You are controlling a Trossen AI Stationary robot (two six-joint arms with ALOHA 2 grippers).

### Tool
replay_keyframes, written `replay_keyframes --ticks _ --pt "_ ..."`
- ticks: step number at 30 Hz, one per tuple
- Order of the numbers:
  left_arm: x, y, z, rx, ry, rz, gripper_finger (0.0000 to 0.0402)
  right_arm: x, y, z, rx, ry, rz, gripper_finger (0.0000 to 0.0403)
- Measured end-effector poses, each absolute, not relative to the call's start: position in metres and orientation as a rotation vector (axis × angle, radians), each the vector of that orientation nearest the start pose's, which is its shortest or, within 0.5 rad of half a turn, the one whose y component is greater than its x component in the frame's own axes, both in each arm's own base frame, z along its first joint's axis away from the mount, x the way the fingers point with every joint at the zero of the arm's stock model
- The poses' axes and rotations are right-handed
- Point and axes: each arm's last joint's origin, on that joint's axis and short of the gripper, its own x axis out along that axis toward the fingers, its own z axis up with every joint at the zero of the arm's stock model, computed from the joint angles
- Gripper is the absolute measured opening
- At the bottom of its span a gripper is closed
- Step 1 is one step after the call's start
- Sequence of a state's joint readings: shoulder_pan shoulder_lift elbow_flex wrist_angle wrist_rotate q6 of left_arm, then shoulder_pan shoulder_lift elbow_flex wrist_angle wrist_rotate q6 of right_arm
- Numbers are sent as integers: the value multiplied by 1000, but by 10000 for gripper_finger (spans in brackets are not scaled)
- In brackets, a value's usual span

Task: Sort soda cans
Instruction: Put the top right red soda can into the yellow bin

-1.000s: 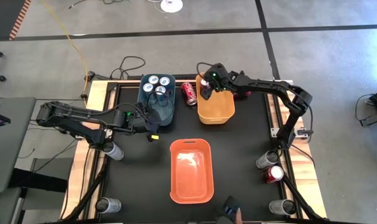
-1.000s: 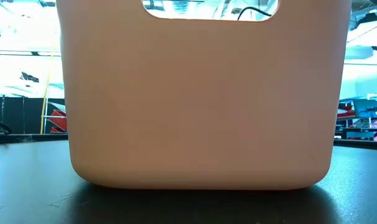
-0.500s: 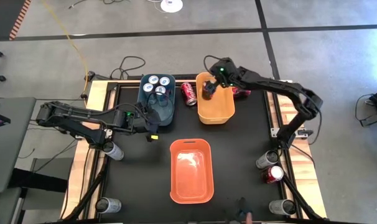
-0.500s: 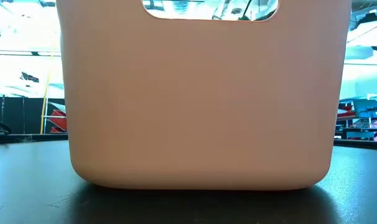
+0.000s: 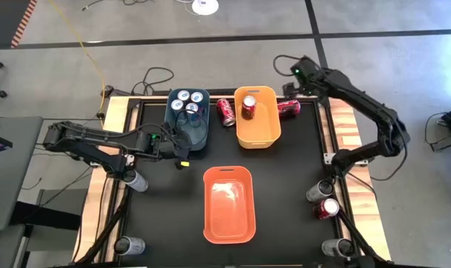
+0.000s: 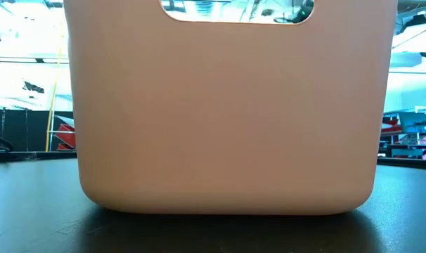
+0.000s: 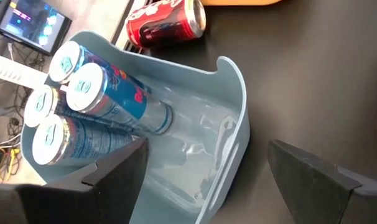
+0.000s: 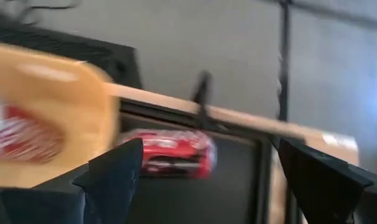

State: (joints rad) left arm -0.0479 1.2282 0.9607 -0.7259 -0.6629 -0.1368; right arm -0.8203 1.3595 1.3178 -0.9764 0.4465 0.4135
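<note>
Right gripper's fingers (image 8: 111, 180) apart, motion-blurred

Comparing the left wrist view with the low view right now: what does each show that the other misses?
Only the left wrist view shows the blue bin holding four blue cans, a red can lying on its side beyond it, and the open left gripper. Only the low view shows the orange bin wall filling the frame, with the room behind. Both show the black table.
</note>
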Motion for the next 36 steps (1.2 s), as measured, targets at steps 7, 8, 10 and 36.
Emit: replay_keyframes --ticks 7,8,10,36 --pt "234 7 270 225 898 621 325 165 -229 292 752 877 -1454 375" --pt "234 7 270 225 898 621 325 168 -234 285 771 898 -1449 368" --pt "234 7 270 226 899 621 325 175 -242 268 809 957 -1427 347" --pt "232 7 268 234 919 620 325 182 -253 214 952 1287 -1291 74"
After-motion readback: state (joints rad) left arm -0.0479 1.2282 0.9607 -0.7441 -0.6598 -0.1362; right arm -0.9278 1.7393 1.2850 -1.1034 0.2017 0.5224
